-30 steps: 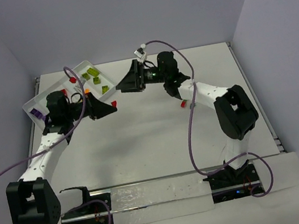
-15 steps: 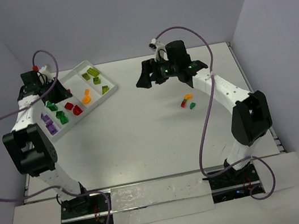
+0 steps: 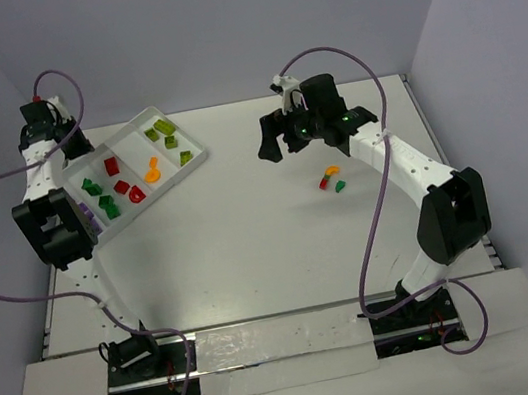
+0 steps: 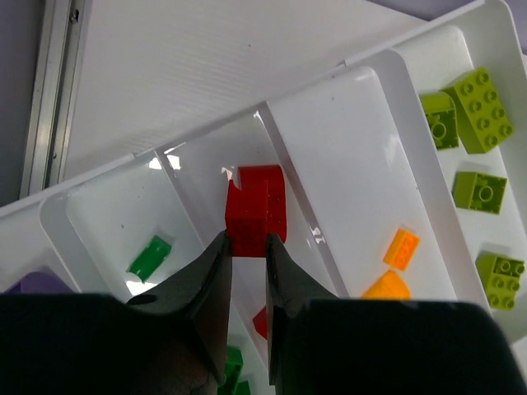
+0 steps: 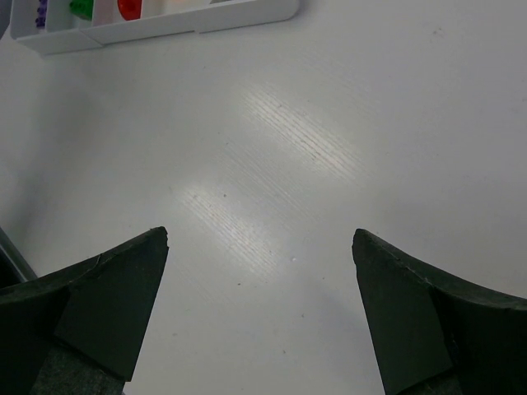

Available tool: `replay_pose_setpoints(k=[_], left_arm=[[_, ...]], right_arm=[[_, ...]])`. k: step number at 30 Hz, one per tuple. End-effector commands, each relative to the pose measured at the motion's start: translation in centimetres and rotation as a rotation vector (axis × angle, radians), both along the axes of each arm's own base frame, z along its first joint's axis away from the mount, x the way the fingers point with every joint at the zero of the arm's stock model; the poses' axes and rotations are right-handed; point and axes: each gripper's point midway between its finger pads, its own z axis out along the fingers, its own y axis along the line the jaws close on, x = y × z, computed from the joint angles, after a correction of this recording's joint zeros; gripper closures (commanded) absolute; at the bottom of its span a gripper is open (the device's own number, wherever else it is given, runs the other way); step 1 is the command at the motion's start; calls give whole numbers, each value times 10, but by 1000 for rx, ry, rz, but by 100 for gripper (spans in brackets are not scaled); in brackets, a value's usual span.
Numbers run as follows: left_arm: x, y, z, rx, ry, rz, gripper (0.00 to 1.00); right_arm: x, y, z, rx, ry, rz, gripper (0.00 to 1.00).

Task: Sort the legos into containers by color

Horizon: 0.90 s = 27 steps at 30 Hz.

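Left gripper (image 4: 245, 243) over far-left end of tray (image 4: 346, 140). Fingers stand a narrow gap apart, a red lego clamped between them. Red lego (image 4: 257, 206) shows just past the tips, above a tray compartment. Second red piece sits lower in same compartment, mostly covered by fingers. Green lego (image 4: 150, 255) one compartment to the left. Purple lego (image 4: 29, 284) beyond that, cut off by gripper body. Orange legos (image 4: 402, 248) one compartment to the right of red. Lime legos (image 4: 478, 99) in outermost compartment, one clipped by frame edge.

Right gripper (image 5: 260, 239) spread wide over bare table (image 5: 329, 123), holding nothing. Tray corner is clipped at top left of its wrist view. Loose legos (image 3: 330, 179), orange, red and green, lie on table near right arm, too small to tell if touching.
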Motion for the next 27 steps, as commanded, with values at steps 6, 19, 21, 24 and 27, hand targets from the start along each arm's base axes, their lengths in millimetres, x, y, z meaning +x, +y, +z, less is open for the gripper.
replay_pose_setpoints(k=[6,19,21,24,27], left_arm=[[7,13,-19,39,38,27,91],[7,9,-51,-12,81,29,74],[7,7,-50,-30,75,27,66],[11,6,-43,-35,51,26,57],[15,5,-31,-39,32,17,51]], right_arm=[[1,-8,13,-10,-44,-9,0],[3,-5,6,-5,-10,0,0],[3,-5,6,-5,-9,2,0],[3,-6,4,-10,-7,-2,0],[3,-7,3,-16,-7,-3,0]])
